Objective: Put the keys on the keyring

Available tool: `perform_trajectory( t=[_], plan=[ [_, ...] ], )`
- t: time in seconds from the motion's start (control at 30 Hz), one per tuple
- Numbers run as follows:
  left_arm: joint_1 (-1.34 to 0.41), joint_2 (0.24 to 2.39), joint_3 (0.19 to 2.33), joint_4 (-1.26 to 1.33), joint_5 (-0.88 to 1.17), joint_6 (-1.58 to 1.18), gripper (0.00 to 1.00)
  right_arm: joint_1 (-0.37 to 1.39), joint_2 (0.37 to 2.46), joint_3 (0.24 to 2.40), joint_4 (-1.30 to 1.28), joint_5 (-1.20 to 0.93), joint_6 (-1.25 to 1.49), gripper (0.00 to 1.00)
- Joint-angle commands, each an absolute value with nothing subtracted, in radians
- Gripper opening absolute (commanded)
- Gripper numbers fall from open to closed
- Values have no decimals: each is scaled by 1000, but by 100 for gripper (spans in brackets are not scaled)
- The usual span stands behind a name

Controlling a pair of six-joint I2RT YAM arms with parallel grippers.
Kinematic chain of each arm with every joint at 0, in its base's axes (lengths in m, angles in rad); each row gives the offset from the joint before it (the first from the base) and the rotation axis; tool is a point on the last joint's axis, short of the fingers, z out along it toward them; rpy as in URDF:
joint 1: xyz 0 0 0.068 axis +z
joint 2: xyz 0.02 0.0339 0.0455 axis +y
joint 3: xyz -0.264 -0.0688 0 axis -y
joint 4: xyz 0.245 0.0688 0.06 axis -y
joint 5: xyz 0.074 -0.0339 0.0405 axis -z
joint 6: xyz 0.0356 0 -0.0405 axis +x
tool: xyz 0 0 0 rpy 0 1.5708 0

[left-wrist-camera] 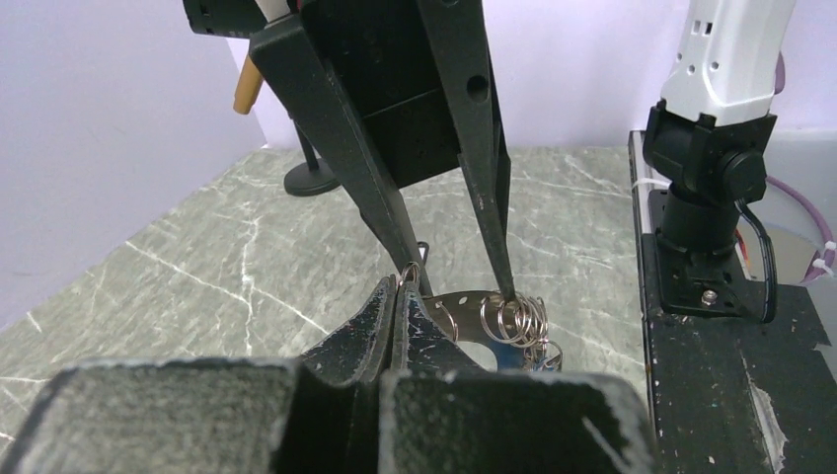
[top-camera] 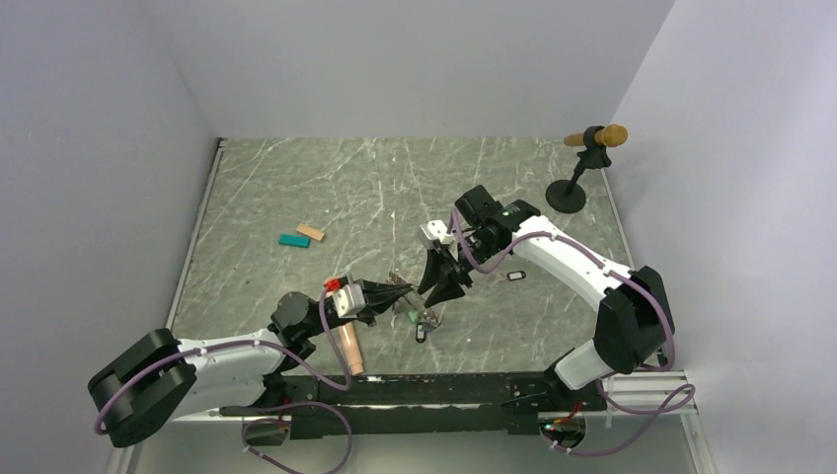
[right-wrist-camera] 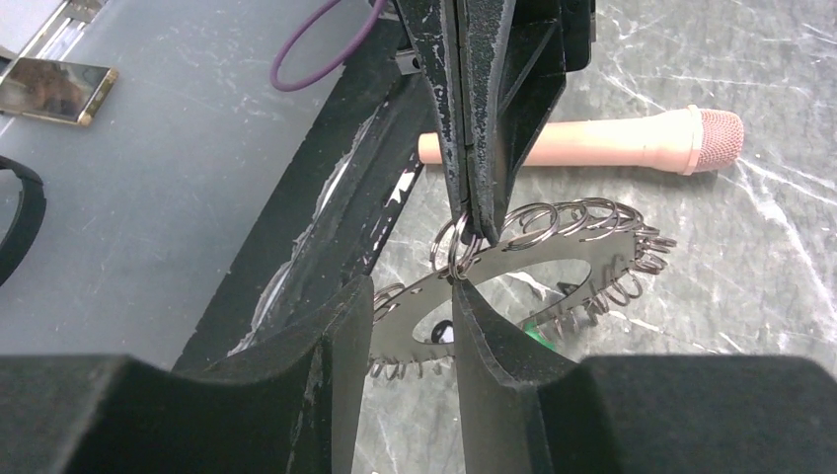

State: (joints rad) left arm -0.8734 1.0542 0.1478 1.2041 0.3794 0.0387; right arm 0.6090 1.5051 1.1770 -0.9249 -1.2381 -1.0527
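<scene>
Left hand (left-wrist-camera: pixel 398 288) pinched — right hand (right-wrist-camera: pixel 410 296) parted

I look out over a grey-green marbled bench (top-camera: pixel 296 188). Left of its middle, a teal block (top-camera: pixel 293 240) and a tan block (top-camera: pixel 311 233) lie flat just beside each other; I cannot tell whether they touch. A peach cylinder (top-camera: pixel 350 355) with a pink mesh tip lies flat by my near edge. In the far right corner, a black stand (top-camera: pixel 567 195) on a round base holds a tan rod (top-camera: pixel 597 137) crosswise at its top.
</scene>
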Motion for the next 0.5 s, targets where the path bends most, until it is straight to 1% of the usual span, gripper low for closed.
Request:
perform_trajectory(
  t=[0.0, 0.2, 0.47],
  plan=[
    [-871, 1055, 176, 1357, 411, 7, 0, 616, 1497, 1216, -899, -1251, -1050, 39],
    [-871, 1062, 170, 1363, 422, 7, 0, 615, 1496, 1223, -907, -1256, -1057, 39],
    [-874, 1109, 179, 1399, 427, -67, 0, 615, 1489, 1227, -872, -1242, -1005, 36]
  ],
)
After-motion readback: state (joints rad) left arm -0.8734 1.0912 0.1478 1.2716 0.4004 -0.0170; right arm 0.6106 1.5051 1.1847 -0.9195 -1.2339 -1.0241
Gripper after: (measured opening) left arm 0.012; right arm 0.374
